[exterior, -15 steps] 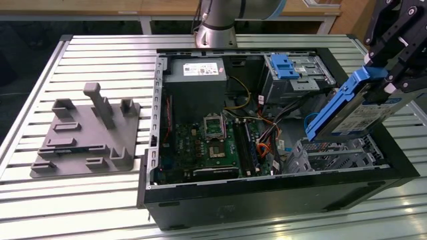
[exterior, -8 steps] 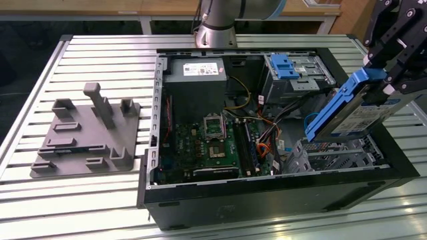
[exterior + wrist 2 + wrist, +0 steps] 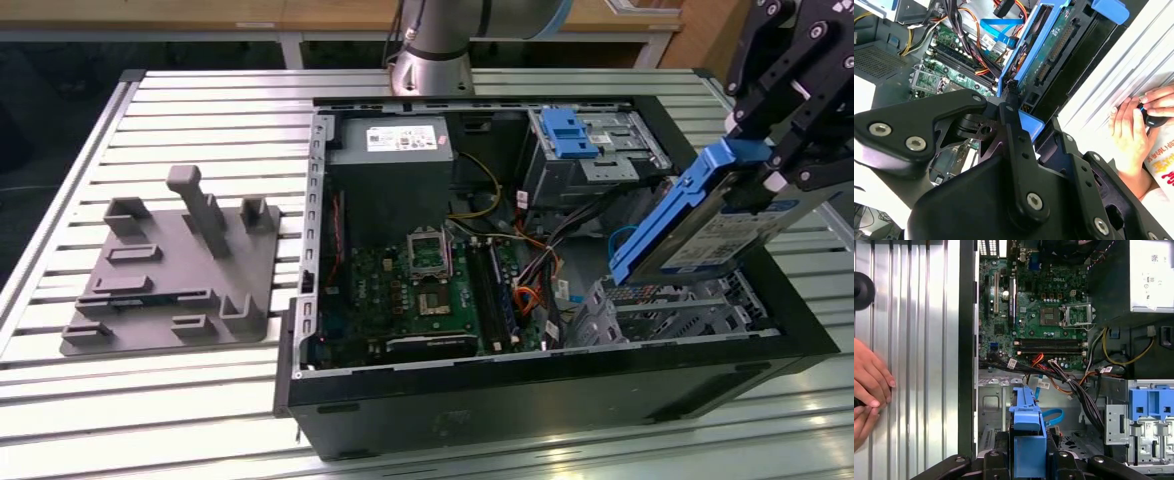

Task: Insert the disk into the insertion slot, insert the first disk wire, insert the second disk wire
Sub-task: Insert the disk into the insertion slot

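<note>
We see one open computer case [image 3: 534,385] holding one motherboard [image 3: 427,290], one power supply [image 3: 394,140] and two drive cages: the grey latch cage [image 3: 594,150] and the insertion slot [image 3: 674,310]. The gripper [image 3: 767,175] is clamped on the upper end of the one disk [image 3: 707,215], which hangs tilted with its lower end at the slot's mouth, not yet seated; whether they touch, we cannot tell. On the slatted table [image 3: 160,400] beside the case lies one grey fixture plate [image 3: 167,270].
</note>
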You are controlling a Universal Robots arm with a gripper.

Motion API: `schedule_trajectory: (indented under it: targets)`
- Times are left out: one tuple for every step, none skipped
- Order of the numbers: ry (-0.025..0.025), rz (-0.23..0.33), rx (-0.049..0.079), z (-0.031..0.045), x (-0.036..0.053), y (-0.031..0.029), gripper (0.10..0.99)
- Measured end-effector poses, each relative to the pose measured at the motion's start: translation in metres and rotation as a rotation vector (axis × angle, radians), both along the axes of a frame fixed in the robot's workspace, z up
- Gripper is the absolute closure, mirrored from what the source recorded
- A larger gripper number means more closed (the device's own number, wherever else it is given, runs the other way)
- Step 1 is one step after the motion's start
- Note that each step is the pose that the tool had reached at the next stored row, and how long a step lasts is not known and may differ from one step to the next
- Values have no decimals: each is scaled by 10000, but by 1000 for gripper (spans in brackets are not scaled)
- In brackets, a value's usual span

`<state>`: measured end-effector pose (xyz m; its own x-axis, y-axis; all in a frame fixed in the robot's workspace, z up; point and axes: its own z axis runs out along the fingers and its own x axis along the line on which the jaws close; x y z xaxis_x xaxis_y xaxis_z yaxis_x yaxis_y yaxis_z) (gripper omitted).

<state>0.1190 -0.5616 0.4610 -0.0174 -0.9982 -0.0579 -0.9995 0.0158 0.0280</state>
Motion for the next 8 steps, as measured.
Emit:
schedule_trajectory:
  targets:
    - [-1, 0, 1, -3, 0, 0, 722]
    - [0, 0, 1, -6, 0, 0, 722]
    - [0, 0, 1, -8, 0, -1, 722]
    - [0, 0, 0, -11, 0, -1, 722]
    - [0, 0, 0, -14, 0, -2, 722]
    - [0, 0, 1, -17, 0, -3, 722]
    - [0, 0, 1, -19, 0, -4, 722]
    - [0, 0, 1, -22, 0, -6, 722]
